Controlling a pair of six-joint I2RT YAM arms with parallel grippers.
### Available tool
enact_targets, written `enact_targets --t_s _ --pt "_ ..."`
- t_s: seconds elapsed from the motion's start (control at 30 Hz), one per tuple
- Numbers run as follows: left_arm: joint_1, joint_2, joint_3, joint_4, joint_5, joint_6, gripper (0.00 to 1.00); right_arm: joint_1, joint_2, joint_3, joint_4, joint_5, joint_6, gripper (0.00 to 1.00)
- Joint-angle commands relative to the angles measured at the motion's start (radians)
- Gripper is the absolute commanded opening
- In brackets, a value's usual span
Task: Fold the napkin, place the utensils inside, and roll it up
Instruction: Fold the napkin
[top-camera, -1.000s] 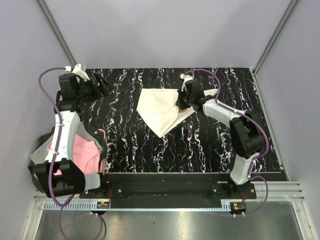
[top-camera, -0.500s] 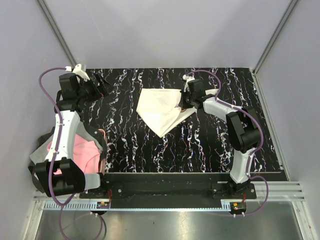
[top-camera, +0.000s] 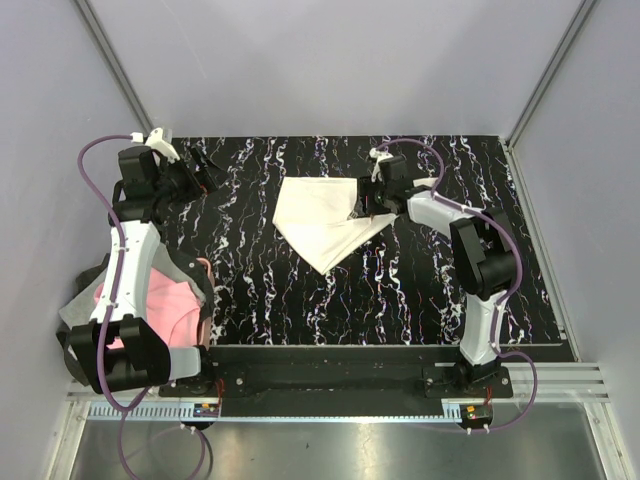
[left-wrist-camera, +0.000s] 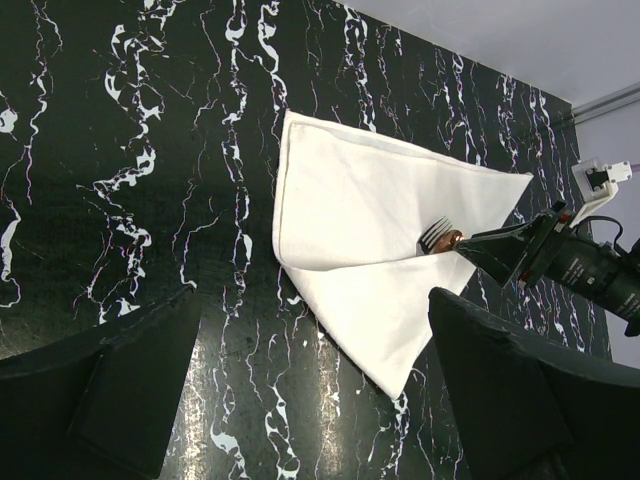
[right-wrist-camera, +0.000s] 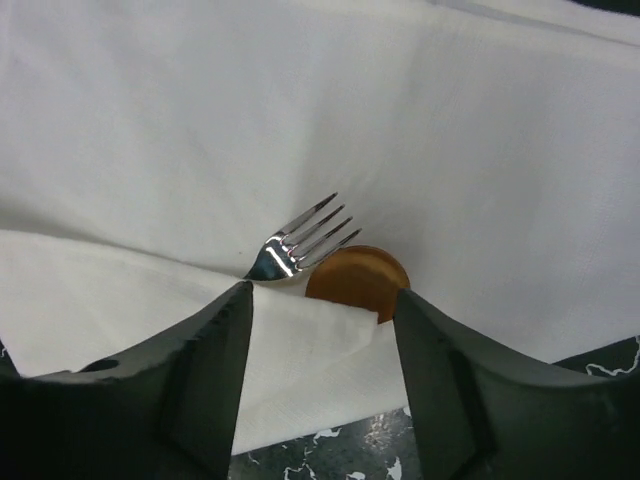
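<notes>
At the right edge of the napkin, my right gripper stands with jaws apart, holding nothing, and the fork and copper utensil lie straight ahead under the napkin's fold, heads pointing away, far from my more widely spread left gripper.

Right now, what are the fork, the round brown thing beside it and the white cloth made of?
The fork looks like polished metal: silvery, with glints. The round brown thing is smooth, coppery: metal or plastic, unclear. The napkin seems soft fabric: cream, creased, folded.
</notes>
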Motion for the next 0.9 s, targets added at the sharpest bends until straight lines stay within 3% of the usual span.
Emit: enact_targets --t_s 0.0,0.2,0.5,0.87 --pt "0.005 0.007 -0.005 0.056 0.041 -0.003 0.99 -0.059 -0.088 0.050 -0.018 -0.025 0.027 0.72" --pt "0.005 0.010 -0.005 0.060 0.044 -0.006 0.99 -0.229 -0.117 0.058 -0.070 -0.096 0.088 0.75" --pt "0.007 0.013 -0.008 0.060 0.039 0.002 0.99 -0.470 0.031 0.146 -0.048 -0.223 0.177 0.65" --pt "0.007 0.025 -0.010 0.060 0.038 0.011 0.99 -0.549 0.202 0.297 -0.030 -0.298 0.231 0.58"
